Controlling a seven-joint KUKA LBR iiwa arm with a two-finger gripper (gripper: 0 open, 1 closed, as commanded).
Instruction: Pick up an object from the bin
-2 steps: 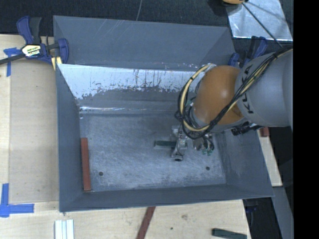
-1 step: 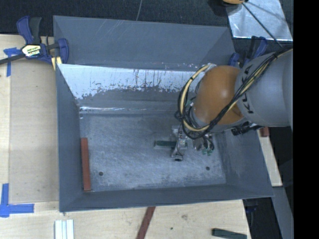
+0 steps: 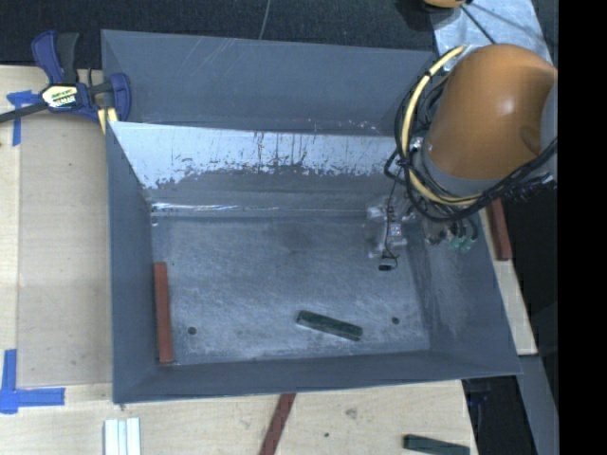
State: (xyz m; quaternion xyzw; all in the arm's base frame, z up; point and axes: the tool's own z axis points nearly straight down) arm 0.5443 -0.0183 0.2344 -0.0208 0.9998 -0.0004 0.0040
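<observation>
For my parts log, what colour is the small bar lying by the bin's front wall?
The bar is dark green, nearly black, best seen in the camera view.

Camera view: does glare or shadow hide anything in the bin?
In the camera view, glare brightens the bin's far wall; the floor is evenly lit, so the dark flat stick near the front wall shows plainly; shadow darkens the right wall beside the gripper.

Grey bin (image 3: 266, 273), one dark bar (image 3: 329, 326) inside

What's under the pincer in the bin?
Bare bin floor under the pincer; the dark bar lies apart, nearer the front. The arm's orange cover hides the right rear corner.
</observation>
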